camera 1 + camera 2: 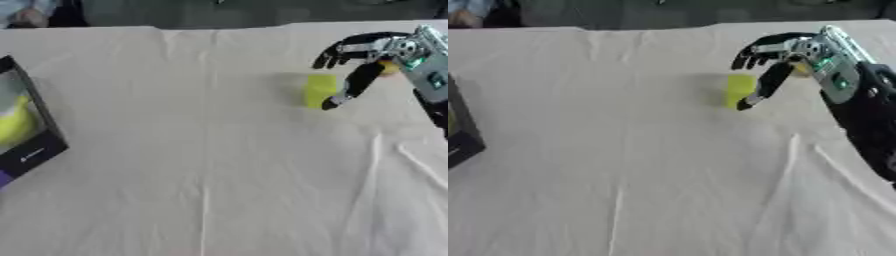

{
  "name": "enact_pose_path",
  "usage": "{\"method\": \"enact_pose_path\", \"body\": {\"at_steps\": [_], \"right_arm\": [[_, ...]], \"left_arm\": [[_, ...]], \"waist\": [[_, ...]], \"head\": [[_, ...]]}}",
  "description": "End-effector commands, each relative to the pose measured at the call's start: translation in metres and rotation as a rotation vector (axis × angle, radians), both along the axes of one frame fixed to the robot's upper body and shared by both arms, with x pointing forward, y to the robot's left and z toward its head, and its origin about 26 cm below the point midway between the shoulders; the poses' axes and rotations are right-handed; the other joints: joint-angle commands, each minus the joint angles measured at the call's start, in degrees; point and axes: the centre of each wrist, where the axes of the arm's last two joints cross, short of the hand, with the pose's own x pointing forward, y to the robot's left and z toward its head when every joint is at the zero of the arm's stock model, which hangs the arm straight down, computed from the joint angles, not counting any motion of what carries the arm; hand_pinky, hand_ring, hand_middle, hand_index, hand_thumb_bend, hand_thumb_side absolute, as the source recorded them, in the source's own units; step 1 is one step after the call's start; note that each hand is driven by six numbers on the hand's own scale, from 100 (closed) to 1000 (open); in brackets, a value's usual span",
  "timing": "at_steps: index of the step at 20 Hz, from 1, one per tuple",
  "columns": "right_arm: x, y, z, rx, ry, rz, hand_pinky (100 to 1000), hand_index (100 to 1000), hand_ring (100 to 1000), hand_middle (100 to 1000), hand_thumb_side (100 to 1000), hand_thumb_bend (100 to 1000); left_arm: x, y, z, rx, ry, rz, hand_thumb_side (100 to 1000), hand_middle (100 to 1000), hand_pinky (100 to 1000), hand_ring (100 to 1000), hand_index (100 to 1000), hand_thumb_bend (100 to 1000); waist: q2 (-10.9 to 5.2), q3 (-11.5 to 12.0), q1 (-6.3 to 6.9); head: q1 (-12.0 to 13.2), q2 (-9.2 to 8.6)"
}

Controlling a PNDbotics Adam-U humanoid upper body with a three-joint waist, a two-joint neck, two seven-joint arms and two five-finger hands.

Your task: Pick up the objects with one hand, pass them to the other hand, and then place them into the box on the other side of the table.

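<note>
left eye view: right hand [372,50] hovers over the desk [219,175], fingers [331,59] spread and holding nothing, thumb tip just beside the upright yellow block [319,90] lying to its left; box [26,130] far left.

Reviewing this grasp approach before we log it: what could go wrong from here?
1. The right hand reaches the yellow-green block with its thumb low beside it and fingers curled above; closing from this pose might tip or push it instead of pinching it.
2. A small orange object sits partly hidden behind the hand and could get knocked.
3. The cream tablecloth is creased, so the block might snag if it slides.
</note>
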Motion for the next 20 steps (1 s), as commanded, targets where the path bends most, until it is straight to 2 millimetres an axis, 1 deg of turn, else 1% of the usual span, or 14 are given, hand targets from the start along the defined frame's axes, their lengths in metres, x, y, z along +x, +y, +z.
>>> {"method": "enact_pose_path", "body": {"at_steps": [1, 7, 9, 12, 14, 15, 19, 20], "right_arm": [[0.0022, -0.0039, 0.0071, -0.028, -0.024, -0.012, 915, 868, 884, 844, 295, 613], [0.0054, -0.0052, 0.0019, -0.039, -0.028, -0.032, 913, 861, 874, 821, 272, 605], [0.0062, -0.0061, 0.0006, -0.041, -0.029, -0.042, 912, 858, 860, 797, 258, 584], [0.0077, -0.0072, -0.0013, -0.041, -0.03, -0.057, 911, 854, 854, 790, 244, 560], [0.0084, -0.0075, -0.0016, -0.036, -0.035, -0.067, 909, 849, 849, 784, 242, 526], [0.0087, -0.0075, -0.0017, -0.033, -0.039, -0.07, 909, 849, 848, 783, 240, 523], [0.0093, -0.0069, -0.0013, -0.017, -0.044, -0.075, 907, 829, 834, 756, 211, 430], [0.0094, -0.0068, -0.0011, -0.011, -0.045, -0.077, 905, 816, 828, 746, 198, 392]], "left_arm": [[-0.0018, 0.0039, 0.0137, 0.008, -0.038, 0.006, 416, 765, 824, 777, 793, 780], [-0.0019, 0.0038, 0.013, 0.003, -0.037, 0.007, 418, 765, 824, 777, 792, 779], [-0.002, 0.004, 0.0128, 0.003, -0.037, 0.008, 419, 765, 824, 777, 792, 778], [-0.0023, 0.0045, 0.0119, 0.001, -0.035, 0.01, 420, 765, 825, 777, 791, 778], [-0.0025, 0.0047, 0.011, -0.001, -0.032, 0.011, 422, 765, 826, 777, 790, 777], [-0.0025, 0.0048, 0.0107, -0.001, -0.032, 0.012, 422, 765, 826, 777, 790, 777], [-0.0025, 0.005, 0.0104, -0.002, -0.032, 0.015, 424, 765, 827, 777, 789, 776], [-0.0024, 0.0048, 0.0105, -0.001, -0.033, 0.015, 425, 765, 827, 777, 788, 775]], "waist": [[0.07, 0.09, 0.2], [0.37, 0.17, 0.38], [0.44, 0.19, 0.43], [0.57, 0.21, 0.51], [0.65, 0.21, 0.54], [0.69, 0.22, 0.55], [0.81, 0.25, 0.58], [0.84, 0.26, 0.58]], "head": [[-0.21, -0.09], [-0.31, -0.09], [-0.36, -0.09], [-0.49, -0.09], [-0.58, -0.09], [-0.59, -0.09], [-0.65, -0.09], [-0.64, -0.09]]}}
